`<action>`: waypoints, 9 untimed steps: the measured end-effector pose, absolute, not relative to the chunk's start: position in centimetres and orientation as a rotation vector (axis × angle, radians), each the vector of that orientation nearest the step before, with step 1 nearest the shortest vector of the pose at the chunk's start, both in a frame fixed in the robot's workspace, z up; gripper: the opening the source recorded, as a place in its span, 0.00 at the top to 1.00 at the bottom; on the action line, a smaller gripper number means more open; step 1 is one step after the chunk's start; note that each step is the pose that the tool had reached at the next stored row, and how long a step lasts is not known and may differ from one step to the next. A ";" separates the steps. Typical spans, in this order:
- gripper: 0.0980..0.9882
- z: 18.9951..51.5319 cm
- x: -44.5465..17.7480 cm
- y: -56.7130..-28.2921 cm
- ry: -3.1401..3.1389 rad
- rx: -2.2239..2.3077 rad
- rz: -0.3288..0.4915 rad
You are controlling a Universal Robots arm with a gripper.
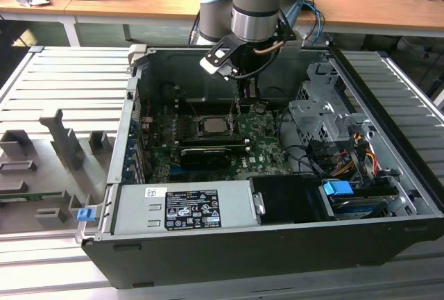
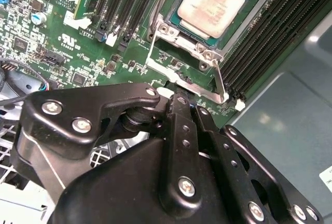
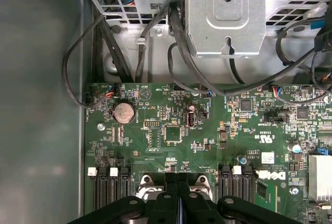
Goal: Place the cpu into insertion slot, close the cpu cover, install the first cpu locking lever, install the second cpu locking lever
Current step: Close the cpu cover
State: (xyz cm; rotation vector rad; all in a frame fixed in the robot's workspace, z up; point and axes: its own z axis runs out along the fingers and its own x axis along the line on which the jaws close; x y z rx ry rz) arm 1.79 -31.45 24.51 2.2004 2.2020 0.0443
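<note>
The cpu (image 2: 212, 3), with a dull silver top, lies in the insertion slot (image 2: 203, 53) on the green board; in the exterior view the cpu (image 1: 211, 125) sits mid-board. The silver cpu cover (image 2: 171, 33) stands open beside it. Thin wire locking levers (image 2: 220, 81) run along the socket's sides, and a flat silver bar (image 2: 181, 82) crosses between them. My gripper (image 2: 188, 102) hangs just beside that bar with its black fingers (image 3: 166, 200) pressed together, nothing visibly between them. It stands over the socket's edge in the exterior view (image 1: 244, 102).
Black memory slots (image 2: 264, 37) flank the socket. A long black card (image 1: 206, 154) and a grey labelled box (image 1: 187, 206) lie nearer the case front. A drive cage (image 1: 326, 119), a metal bracket (image 3: 225, 16) and black cables (image 3: 176, 42) crowd one side. The case wall (image 1: 128, 126) bounds the other.
</note>
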 end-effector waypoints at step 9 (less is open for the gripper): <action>0.99 24.5 1.5 -31.4 2.202 2.200 0.044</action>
